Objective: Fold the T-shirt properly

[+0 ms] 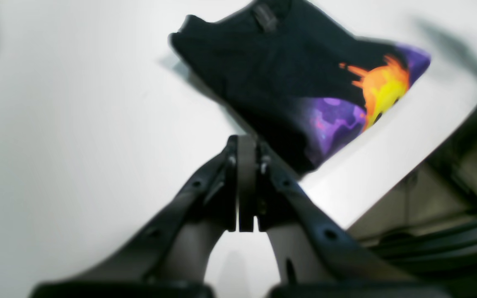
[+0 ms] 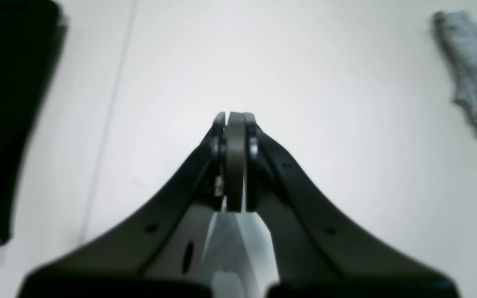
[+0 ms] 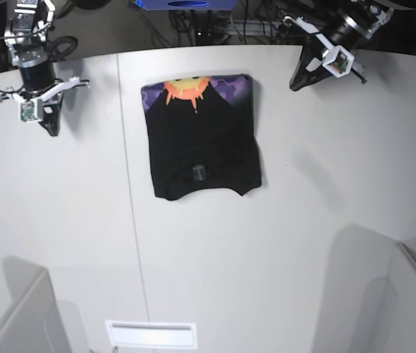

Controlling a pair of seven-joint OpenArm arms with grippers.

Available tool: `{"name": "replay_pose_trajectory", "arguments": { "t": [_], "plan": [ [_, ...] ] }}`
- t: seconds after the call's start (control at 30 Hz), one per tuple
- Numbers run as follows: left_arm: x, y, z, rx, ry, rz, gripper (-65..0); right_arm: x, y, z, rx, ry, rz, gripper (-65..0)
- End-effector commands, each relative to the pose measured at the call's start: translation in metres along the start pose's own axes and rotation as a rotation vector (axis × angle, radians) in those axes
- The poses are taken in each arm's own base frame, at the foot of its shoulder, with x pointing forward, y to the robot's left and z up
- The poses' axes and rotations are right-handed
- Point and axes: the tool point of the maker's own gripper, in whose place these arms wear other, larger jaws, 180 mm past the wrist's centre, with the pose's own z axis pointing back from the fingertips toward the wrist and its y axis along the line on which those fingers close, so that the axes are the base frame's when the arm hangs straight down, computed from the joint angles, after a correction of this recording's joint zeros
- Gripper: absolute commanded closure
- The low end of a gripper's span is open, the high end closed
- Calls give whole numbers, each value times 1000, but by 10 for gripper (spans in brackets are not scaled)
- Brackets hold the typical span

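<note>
White and smooth, the table [image 3: 266, 243] fills most of the base view, with one thin seam running down it just left of the T-shirt [image 3: 202, 140]. Dark cables and equipment crowd the far edge beyond it.

The T-shirt lies flat near the far middle of the table, folded into a compact, roughly rectangular packet of soft black cloth. Its far edge shows an orange sun with a yellow centre against mottled purple print; a small tag sits near the curved near edge. Its sides are fairly straight and nothing touches it.

The left hand [image 3: 301, 79] hangs above the far corner of the table on the base view's right, near the T-shirt's printed corner but apart from it. In the left wrist view the left hand [image 1: 246, 184] has its black, curved fingers pressed together with only a hairline between the grey pads, empty, and the T-shirt [image 1: 288, 78] lies beyond its tips.

The right hand [image 3: 49, 125] is on the base view's left, well apart from the T-shirt. Its wrist view shows the right hand [image 2: 235, 161] likewise pinched closed on nothing, over bare table, with the T-shirt's [image 2: 4, 103] black edge at the far left and a crumpled grey cloth scrap [image 2: 474, 74] at the far right.
</note>
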Motion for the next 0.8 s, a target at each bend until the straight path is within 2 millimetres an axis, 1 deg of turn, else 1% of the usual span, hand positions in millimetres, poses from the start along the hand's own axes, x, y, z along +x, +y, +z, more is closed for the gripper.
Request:
{"name": "replay_pose_trajectory", "arguments": {
  "t": [0.0, 0.13, 0.3, 0.37, 0.43, 0.53, 0.6, 0.63, 0.7, 0.77],
  "plan": [
    [7, -1, 9, 16, -61, 36, 0, 1, 0, 7, 9, -14, -23, 0],
    [-16, -6, 37, 55, -105, 145, 0, -14, 3, 20, 19, 20, -90, 0],
    [-59, 2, 69, 150, -119, 267, 0, -34, 1, 38, 7, 84, -98, 0],
    [-80, 3, 83, 192, -110, 315, 0, -43, -8, 52, -23, 116, -90, 0],
    [-96, 5, 96, 232, -101, 350, 0, -51, -11, 66, -50, 144, -105, 0],
    [-121, 8, 116, 277, -74, 391, 0, -61, -21, 85, -118, 177, -126, 0],
    [-138, 5, 123, 284, -41, 420, 0, -71, -31, 98, -170, 206, -140, 0],
    [-147, 6, 127, 285, -17, 427, 0, -79, -33, 105, -189, 229, -155, 0],
    [-172, 2, 134, 291, 54, 462, 0, -100, -35, 120, -224, 284, -185, 0],
    [-194, 4, 140, 300, 118, 484, 0, -126, -33, 133, -238, 355, -214, 0]
  ]
}}
